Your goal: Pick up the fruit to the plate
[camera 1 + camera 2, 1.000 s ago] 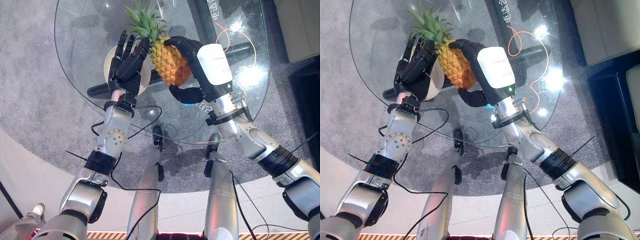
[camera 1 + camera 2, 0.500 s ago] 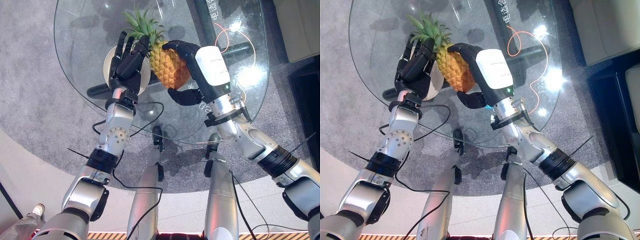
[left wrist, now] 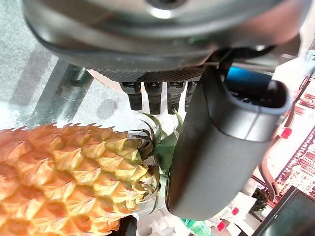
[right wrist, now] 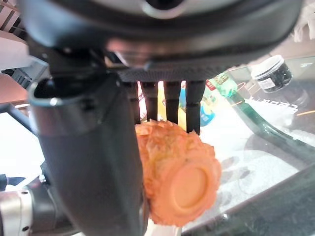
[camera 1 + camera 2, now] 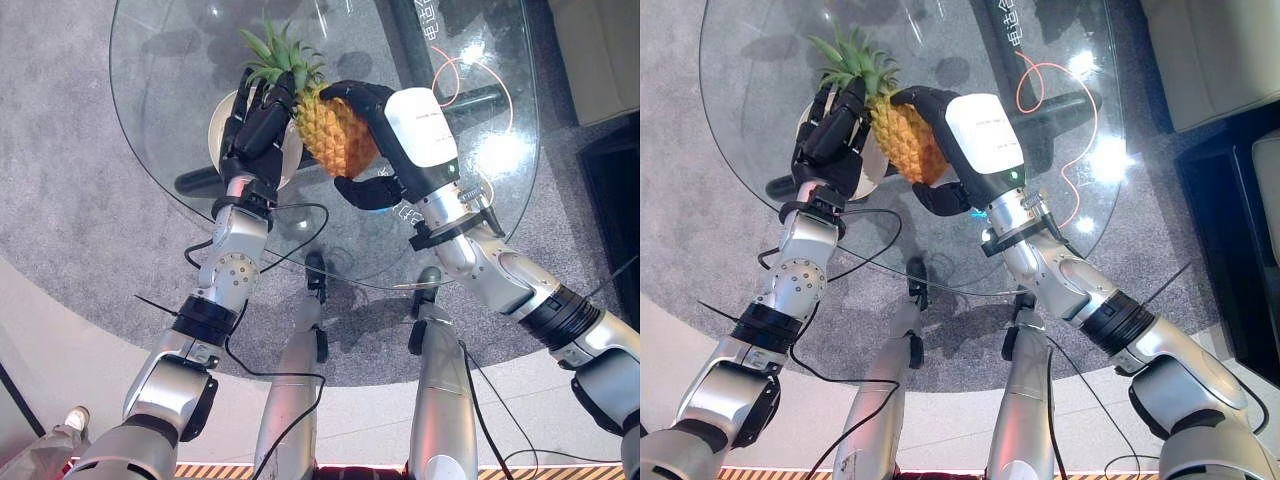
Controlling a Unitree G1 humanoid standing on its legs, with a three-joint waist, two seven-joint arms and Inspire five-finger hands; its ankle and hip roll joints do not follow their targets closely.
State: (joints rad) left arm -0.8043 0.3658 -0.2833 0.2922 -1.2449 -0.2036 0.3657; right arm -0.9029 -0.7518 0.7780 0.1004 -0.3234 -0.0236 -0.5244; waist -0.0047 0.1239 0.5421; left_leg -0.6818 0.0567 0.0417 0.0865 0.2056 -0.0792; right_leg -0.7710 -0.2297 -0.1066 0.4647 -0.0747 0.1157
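R hand [image 5: 385, 140] clenched round orange-yellow pineapple [image 5: 335, 130], held above round glass counter [image 5: 160, 120] beside small white plate [image 5: 222, 125]. L hand [image 5: 255, 125], fingers relaxed, is open by leafy crown. Advise: centre over plate, lower gently, then release.

Pineapple [image 5: 338, 135]: orange-yellow scaly body, green spiky crown, held off the glass, tilted w/ crown pointing up-left, over edge of plate [image 5: 216, 125]. Plate: round, pale, lay flat on table, mostly hidden.
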